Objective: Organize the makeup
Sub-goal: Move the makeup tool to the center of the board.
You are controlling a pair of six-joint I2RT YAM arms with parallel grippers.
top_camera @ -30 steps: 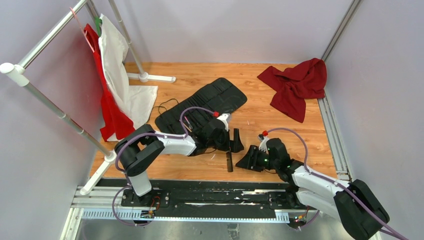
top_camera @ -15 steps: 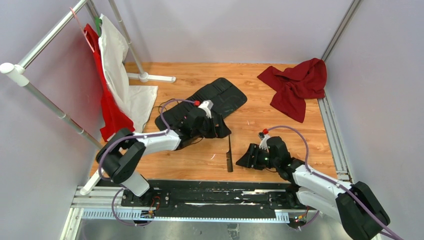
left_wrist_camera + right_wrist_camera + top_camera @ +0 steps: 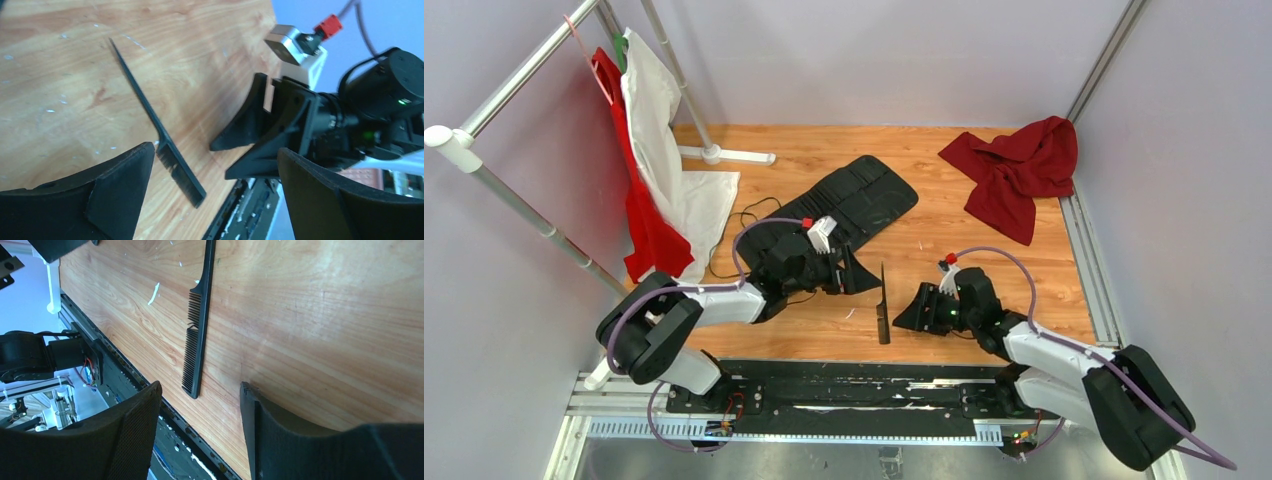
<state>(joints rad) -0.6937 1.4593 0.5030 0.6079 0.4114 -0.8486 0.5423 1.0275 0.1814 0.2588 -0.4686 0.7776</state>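
The right gripper (image 3: 906, 318) stands with its jaws spread and nothing between them, low over the wooden table (image 3: 944, 215) just right of the black comb (image 3: 883, 305); its opening faces the comb's toothed end, probably to line up a pick. The left gripper (image 3: 864, 277), likewise released and empty, hangs just left of the comb's thin tail, so the comb lies flat and untouched between the two. Beyond the comb and to its left lies the black roll-up case (image 3: 854, 200), whose slots are presumably where the comb belongs.
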